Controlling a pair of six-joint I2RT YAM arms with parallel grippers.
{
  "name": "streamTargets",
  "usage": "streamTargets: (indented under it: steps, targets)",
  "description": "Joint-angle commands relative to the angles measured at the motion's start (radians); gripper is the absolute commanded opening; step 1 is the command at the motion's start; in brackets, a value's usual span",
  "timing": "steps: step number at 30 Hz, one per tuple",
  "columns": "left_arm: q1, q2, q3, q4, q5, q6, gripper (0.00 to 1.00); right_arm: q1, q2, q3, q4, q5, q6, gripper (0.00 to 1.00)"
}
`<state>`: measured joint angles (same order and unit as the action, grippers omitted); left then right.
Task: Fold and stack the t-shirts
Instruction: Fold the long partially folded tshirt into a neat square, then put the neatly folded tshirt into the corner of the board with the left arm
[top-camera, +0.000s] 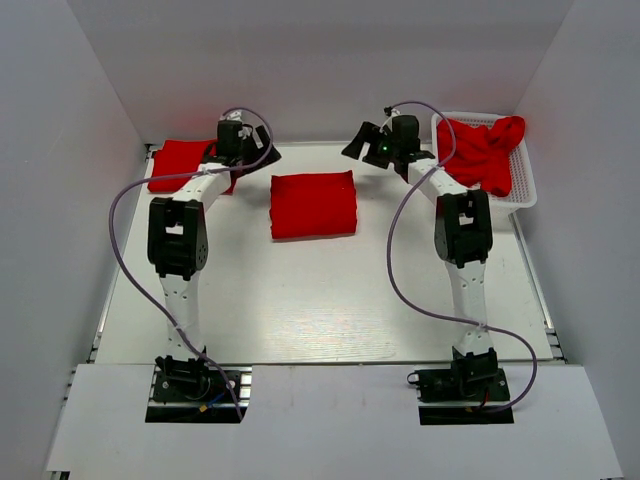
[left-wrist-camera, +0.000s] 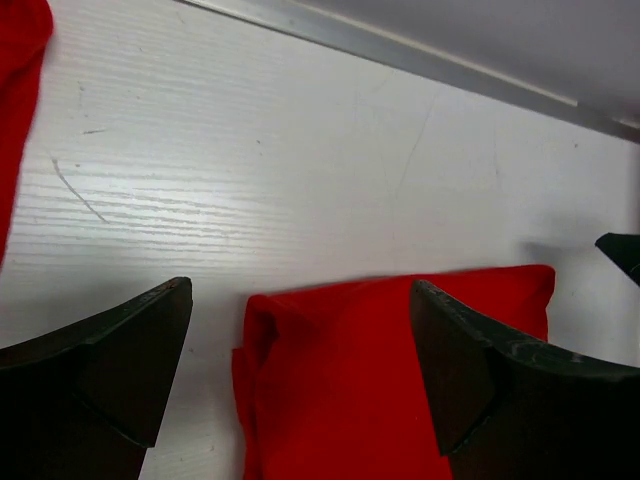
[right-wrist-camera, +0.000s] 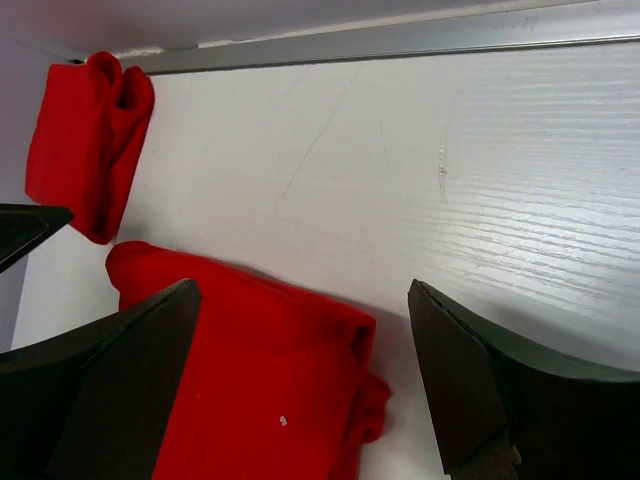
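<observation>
Folded t-shirt (top-camera: 313, 204) on tabletop (top-camera: 300, 300), left of basket (top-camera: 528, 195); second folded t-shirt (top-camera: 180, 165) farther left, unstacked. Crumpled t-shirts (top-camera: 482, 150) inside basket. Left claw (left-wrist-camera: 300, 285) and right claw (right-wrist-camera: 303, 285) released, empty.

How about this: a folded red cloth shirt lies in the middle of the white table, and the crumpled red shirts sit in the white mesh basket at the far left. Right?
Not quite. The white plastic mesh basket holding the crumpled red shirts stands at the far right, as the top view shows. The folded red cloth shirt does lie in the middle of the white table.
</observation>
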<state>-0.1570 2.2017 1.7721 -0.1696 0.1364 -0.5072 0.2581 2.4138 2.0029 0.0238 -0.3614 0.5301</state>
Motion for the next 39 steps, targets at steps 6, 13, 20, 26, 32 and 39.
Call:
streamTargets:
  steps: [6, 13, 20, 26, 32, 39]
  targets:
    - [-0.030, -0.114, -0.135, -0.140, 0.039, 0.128, 0.99, 0.021, -0.263, -0.217, -0.113, 0.010, -0.200, 0.90]
    - [-0.053, -0.171, -0.309, -0.091, 0.060, 0.193, 0.95, 0.020, -0.544, -0.602, -0.059, 0.032, -0.222, 0.90]
    - [-0.101, -0.048, -0.260, -0.152, 0.075, 0.256, 0.81, 0.024, -0.692, -0.766, -0.044, 0.048, -0.199, 0.90]
    - [-0.159, -0.019, -0.286, -0.122, 0.019, 0.314, 0.66, 0.018, -0.783, -0.858, -0.062, 0.102, -0.206, 0.90]
    - [-0.182, 0.050, -0.209, -0.186, -0.087, 0.323, 0.28, 0.018, -0.903, -0.977, -0.071, 0.170, -0.199, 0.90]
    - [-0.170, 0.014, -0.097, -0.197, -0.123, 0.400, 0.00, 0.015, -1.091, -1.118, -0.078, 0.248, -0.200, 0.90]
